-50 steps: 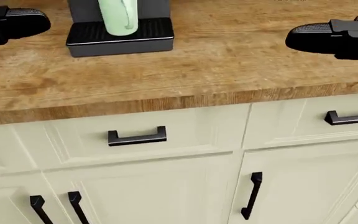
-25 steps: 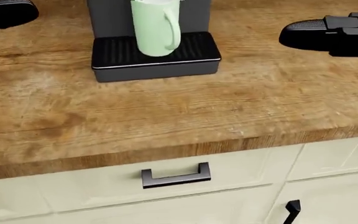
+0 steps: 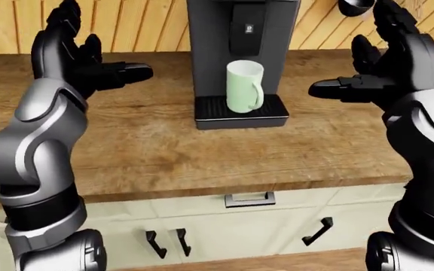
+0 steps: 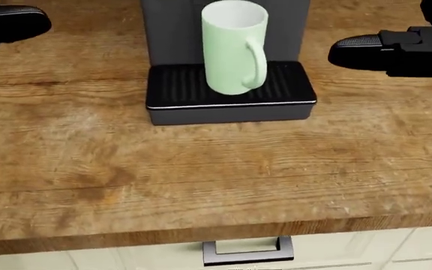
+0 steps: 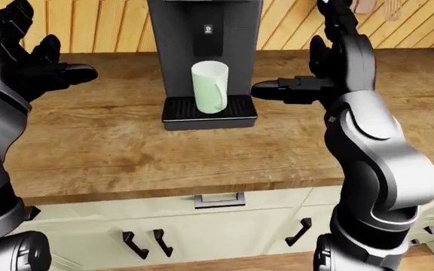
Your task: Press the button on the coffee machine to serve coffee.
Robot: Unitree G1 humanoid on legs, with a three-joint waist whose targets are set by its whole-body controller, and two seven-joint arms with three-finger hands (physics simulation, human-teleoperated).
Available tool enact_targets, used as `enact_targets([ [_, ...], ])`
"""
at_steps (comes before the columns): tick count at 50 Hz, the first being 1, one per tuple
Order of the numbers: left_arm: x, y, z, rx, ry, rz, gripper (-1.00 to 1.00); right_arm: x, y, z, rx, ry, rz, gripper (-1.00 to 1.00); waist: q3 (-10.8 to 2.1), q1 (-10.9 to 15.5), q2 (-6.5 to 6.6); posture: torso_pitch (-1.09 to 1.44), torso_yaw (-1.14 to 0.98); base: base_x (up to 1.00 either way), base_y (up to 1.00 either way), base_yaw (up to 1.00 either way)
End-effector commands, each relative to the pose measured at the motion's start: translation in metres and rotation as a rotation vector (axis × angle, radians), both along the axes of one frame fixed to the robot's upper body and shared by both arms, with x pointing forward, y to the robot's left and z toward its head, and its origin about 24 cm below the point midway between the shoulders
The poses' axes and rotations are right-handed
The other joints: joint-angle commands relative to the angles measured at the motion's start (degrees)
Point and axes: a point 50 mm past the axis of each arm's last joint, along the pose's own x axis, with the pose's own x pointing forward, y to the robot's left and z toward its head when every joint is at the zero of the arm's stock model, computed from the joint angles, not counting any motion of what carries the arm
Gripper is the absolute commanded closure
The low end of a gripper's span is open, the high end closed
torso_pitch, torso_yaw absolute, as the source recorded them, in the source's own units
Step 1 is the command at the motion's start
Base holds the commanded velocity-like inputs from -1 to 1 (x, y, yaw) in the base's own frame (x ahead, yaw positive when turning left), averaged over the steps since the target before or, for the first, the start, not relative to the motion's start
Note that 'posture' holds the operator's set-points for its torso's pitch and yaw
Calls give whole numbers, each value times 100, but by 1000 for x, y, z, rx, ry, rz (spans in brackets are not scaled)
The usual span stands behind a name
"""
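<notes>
Nearest in the left-eye view are cream cabinet doors [image 3: 240, 226] with dark handles, under the edge of a wooden bench [image 3: 164, 152]. Above the bench both hands hang raised, palms turned inward. The left hand [image 3: 77, 53] is at the view's left with its fingers [image 3: 127, 72] spread apart and holding nothing. The right hand [image 3: 387, 68] is at the view's right, its fingers likewise splayed and empty, one reaching toward the machine without touching it.

Between the hands, farther up the bench, stands the coffee machine [image 3: 240, 34]: a dark grey upright box, its long axis vertical, its face turned toward the camera, against a wooden slat wall [image 3: 149, 25]. A small light-marked button panel [image 3: 248, 28] sits on its face. Below it, a pale green mug [image 4: 233, 48] stands upright on the ribbed black drip tray [image 4: 231, 95], handle toward the view's right.
</notes>
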Motion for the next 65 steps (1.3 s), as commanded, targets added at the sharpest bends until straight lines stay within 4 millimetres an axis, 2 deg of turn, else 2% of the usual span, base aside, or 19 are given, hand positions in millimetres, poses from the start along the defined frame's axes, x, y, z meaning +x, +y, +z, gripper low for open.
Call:
enact_targets([
  [1, -5, -4, 17, 12, -78, -24, -100, -7, -3, 16, -5, -93, -27, -100, -138, -14, 86, 0, 0, 0, 0, 0],
  [3, -6, -5, 18, 12, -79, -25, -100, -7, -2, 15, -10, -89, -24, -100, -287, -31, 75, 0, 0, 0, 0, 6],
  [5, -5, -4, 16, 12, -78, -24, -100, -7, -3, 15, -10, -87, -24, -100, -221, 123, 162, 0, 0, -11, 0, 76],
  [7, -5, -5, 17, 13, -78, -25, -100, -7, -4, 17, -1, -97, -27, -100, -380, -55, 140, 0, 0, -12, 0, 59],
  [8, -5, -4, 16, 12, -78, -24, -100, -8, -4, 18, 2, -98, -29, -100, -277, -60, 212, 0, 0, 0, 0, 0],
  [11, -5, -4, 17, 12, -78, -25, -100, -7, -5, 16, 3, -93, -34, -100, -298, -177, 435, 0, 0, 0, 0, 0],
  [12, -5, -4, 17, 12, -78, -24, -100, -7, -5, 16, 3, -93, -35, -100, -219, -145, 294, 0, 0, 0, 0, 0],
  [20, -5, -5, 17, 12, -76, -24, -100, -5, -7, 15, 2, -82, -47, -100, -251, -88, 192, 0, 0, 0, 0, 0],
  [37, -6, -5, 20, 12, -87, -20, -100, -6, -6, 14, 9, -81, -42, -100, -224, -67, 178, 0, 0, 0, 0, 0],
  [38, -6, -5, 20, 12, -87, -19, -100, -6, -6, 14, 9, -83, -42, -100, -379, -73, 198, 0, 0, 19, 0, 0],
  [41, -5, -5, 19, 11, -86, -17, -100, -6, -5, 15, 8, -86, -39, -100, -76, -72, 231, 0, 0, 38, 0, 0],
  [44, -5, -5, 18, 12, -86, -17, -100, -5, -5, 13, 6, -81, -40, -100, 5, -55, 333, 0, 0, 22, 0, 0],
  [48, -5, -4, 18, 11, -86, -16, -100, -5, -5, 14, 11, -98, -34, -100, -411, -106, 283, 0, 0, 7, 0, 0],
  [51, -5, -4, 18, 10, -87, -16, -100, -5, -5, 13, 11, -88, -37, -100, -69, -62, 173, 0, 0, 16, 0, 0],
  [53, -5, -4, 18, 10, -87, -16, -100, -6, -5, 14, 9, -87, -39, -100, -234, -59, 161, 0, 0, 0, 0, 0],
  [59, -5, -4, 18, 11, -88, -16, -100, -6, -5, 14, 9, -88, -41, -100, -227, -71, 151, 0, 0, 0, 0, 0],
  [60, -6, -5, 19, 12, -88, -16, -100, -6, -5, 14, 7, -90, -38, -100, -361, -69, 171, 0, 0, 13, 0, 0],
  [62, -7, -5, 19, 13, -87, -16, -100, -6, -5, 14, 8, -92, -37, -100, -191, -71, 195, 0, 0, 22, 0, 0],
  [65, -7, -5, 20, 12, -88, -16, -100, -6, -5, 14, 6, -87, -40, -100, -83, -97, 239, 0, 0, 14, 0, 0],
])
